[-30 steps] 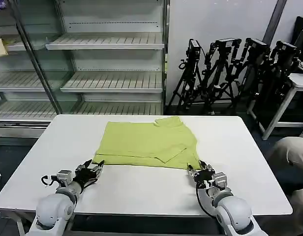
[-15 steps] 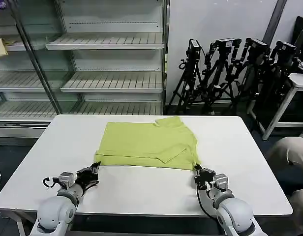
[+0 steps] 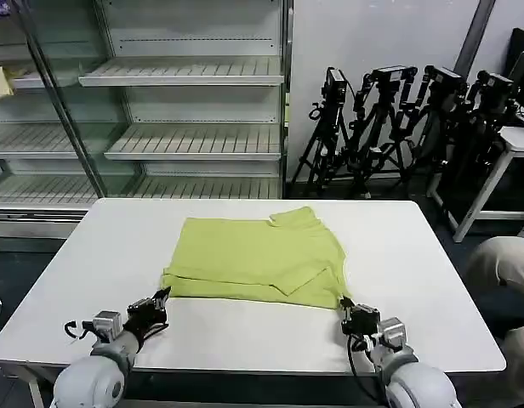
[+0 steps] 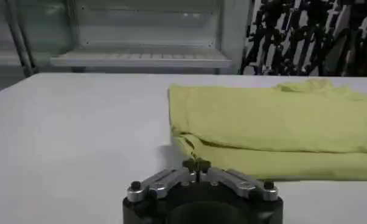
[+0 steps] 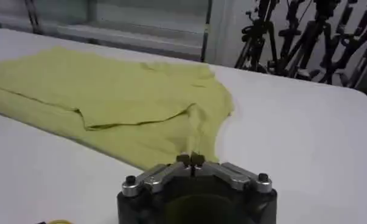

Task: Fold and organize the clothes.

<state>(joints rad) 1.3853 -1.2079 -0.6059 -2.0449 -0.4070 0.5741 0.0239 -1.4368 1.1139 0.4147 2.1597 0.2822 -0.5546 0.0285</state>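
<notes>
Both arms pulled back toward 6 o'clock. Left pincer (image 3: 157, 299) tips together, pinching the T-shirt (image 3: 258, 262) hem; right pincer (image 3: 350, 313) looks pinched on the hem corner, hard to confirm. Shirt mid-worktop (image 3: 432, 280), dragged slightly nearer, partly folded.

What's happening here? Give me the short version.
The robot is working on a yellow-green shirt that lies partly folded on a white table. The left gripper and right gripper sit at the shirt's two near corners, jaws shut, apparently pinching the fabric there.
</notes>
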